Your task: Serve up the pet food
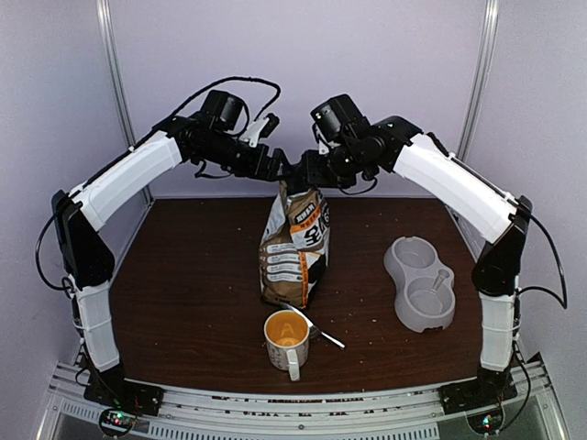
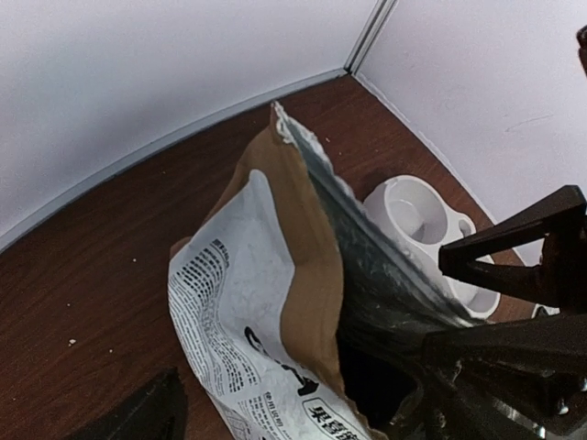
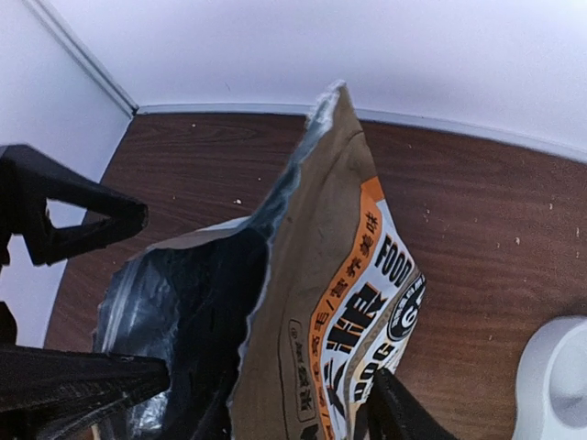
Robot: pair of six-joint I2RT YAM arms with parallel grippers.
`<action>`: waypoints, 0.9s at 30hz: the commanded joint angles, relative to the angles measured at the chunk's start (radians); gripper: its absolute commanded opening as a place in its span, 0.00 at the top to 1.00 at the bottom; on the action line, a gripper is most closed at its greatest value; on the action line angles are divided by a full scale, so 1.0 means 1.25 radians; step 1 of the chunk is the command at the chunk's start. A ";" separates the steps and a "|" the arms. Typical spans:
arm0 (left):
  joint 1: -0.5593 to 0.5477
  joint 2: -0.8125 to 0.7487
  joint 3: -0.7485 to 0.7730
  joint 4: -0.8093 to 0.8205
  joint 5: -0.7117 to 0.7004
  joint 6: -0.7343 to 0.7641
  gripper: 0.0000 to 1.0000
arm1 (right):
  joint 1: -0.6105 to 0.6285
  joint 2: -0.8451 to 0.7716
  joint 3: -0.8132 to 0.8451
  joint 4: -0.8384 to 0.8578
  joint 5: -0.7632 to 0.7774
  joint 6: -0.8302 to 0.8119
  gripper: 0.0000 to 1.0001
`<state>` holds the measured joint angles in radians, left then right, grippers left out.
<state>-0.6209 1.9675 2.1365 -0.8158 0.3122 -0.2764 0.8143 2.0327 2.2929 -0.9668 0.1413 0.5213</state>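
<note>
Pet food bag [image 1: 295, 243]: white, tan and orange pouch, upright, mouth open, midway between side edges of bench [image 1: 183, 275].
Left gripper [image 1: 278, 170]: at bag top; grip cannot be told.
Right gripper [image 1: 307, 172]: at bag top; grip cannot be told.

The bag [image 1: 295, 243] stands midway on the bench [image 1: 183, 284], the left hand [image 1: 286, 174] and right hand [image 1: 309, 176] crowding its top. Its left is open. The mug [image 1: 286, 339] and spoon [image 1: 316, 323] block its near side; the bowl [image 1: 420, 282] sits well right.

Laboratory robot cell; plain pale walls [image 1: 367, 55] and aluminium posts [image 1: 115, 92] behind the left gripper [image 1: 286, 170]; brown table [image 1: 183, 275] below it; slotted mounting rail [image 1: 293, 404] at the arm bases.
</note>
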 commanded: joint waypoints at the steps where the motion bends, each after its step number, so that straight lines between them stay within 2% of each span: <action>1: -0.003 0.016 0.026 -0.043 0.021 0.037 0.15 | 0.005 0.002 0.021 -0.071 0.076 0.036 0.58; 7: -0.002 0.004 0.026 -0.047 -0.045 0.039 0.64 | -0.001 -0.017 0.002 -0.137 0.190 0.081 0.90; 9: -0.002 -0.008 0.021 -0.046 -0.084 0.027 0.79 | -0.005 -0.043 -0.025 -0.144 0.218 0.101 0.96; 11: -0.002 -0.032 -0.004 -0.025 -0.118 0.003 0.85 | -0.007 -0.078 -0.073 -0.133 0.238 0.120 1.00; 15: -0.001 -0.099 -0.113 0.096 -0.153 -0.073 0.92 | -0.015 -0.161 -0.199 -0.051 0.232 0.144 1.00; 19: 0.000 -0.110 -0.135 0.157 -0.162 -0.128 0.93 | -0.019 -0.224 -0.292 0.024 0.199 0.157 1.00; 22: 0.005 -0.111 -0.135 0.180 -0.141 -0.150 0.91 | -0.021 -0.247 -0.317 0.073 0.170 0.117 1.00; 24: 0.006 -0.121 -0.142 0.208 -0.111 -0.145 0.78 | -0.020 -0.267 -0.334 0.115 0.123 0.065 0.94; 25: 0.005 -0.129 -0.146 0.219 -0.099 -0.137 0.66 | -0.020 -0.281 -0.344 0.135 0.099 0.038 0.85; 27: 0.005 -0.158 -0.159 0.241 -0.089 -0.110 0.46 | -0.019 -0.323 -0.383 0.183 0.060 -0.005 0.60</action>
<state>-0.6422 1.8622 1.9591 -0.6392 0.2123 -0.4309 0.8009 1.7542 1.8702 -0.8368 0.2878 0.6361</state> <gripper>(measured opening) 0.390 0.204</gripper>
